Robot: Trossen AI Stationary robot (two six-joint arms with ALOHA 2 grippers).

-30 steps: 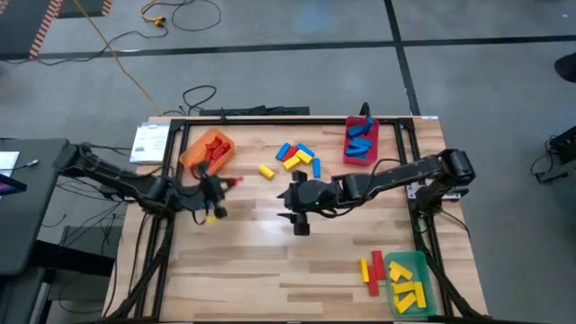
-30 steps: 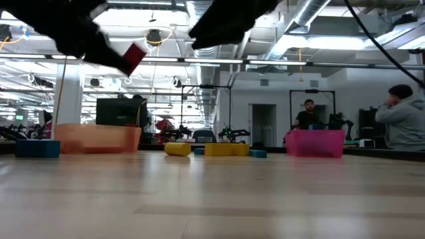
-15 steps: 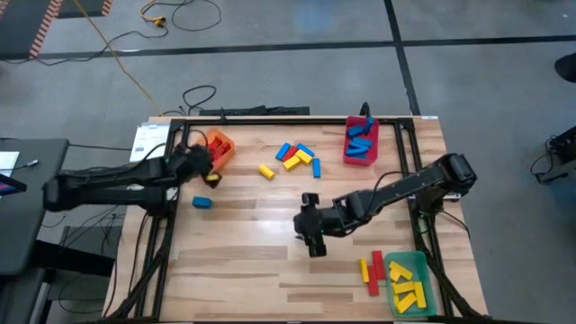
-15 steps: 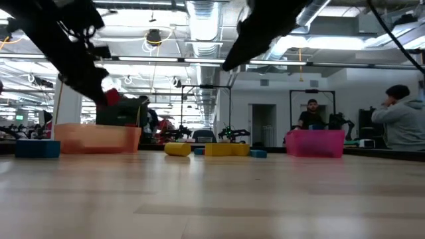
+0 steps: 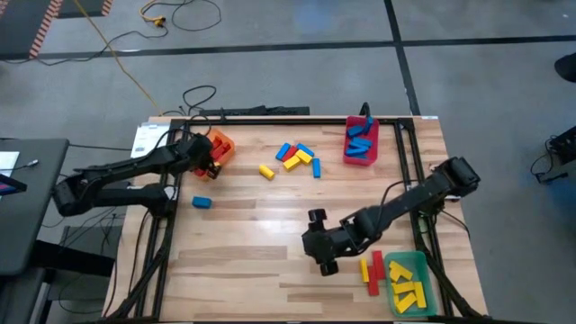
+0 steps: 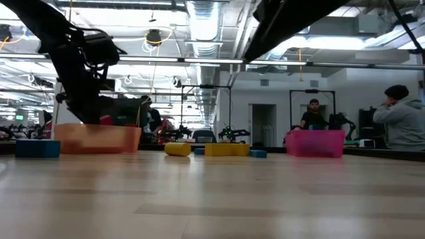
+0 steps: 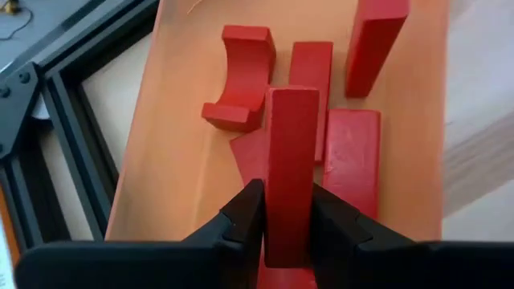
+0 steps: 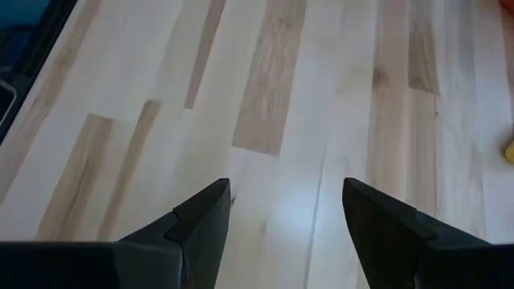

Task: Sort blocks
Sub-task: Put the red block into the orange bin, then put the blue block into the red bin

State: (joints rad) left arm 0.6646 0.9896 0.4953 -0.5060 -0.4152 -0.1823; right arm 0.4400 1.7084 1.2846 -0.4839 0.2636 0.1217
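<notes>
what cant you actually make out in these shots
- High view: the left gripper over the orange bin hides part of the bin's contents and the red block it holds.
- Low view: the orange bin's cloudy wall blurs what lies inside.
- Right wrist view: mostly bare table past the right gripper; no blocks identifiable.

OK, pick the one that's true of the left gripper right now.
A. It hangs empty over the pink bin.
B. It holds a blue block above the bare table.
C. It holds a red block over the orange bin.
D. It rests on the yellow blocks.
C: in the left wrist view the left gripper pinches a red block between its fingers, above the orange bin that already has red blocks in it.
</notes>
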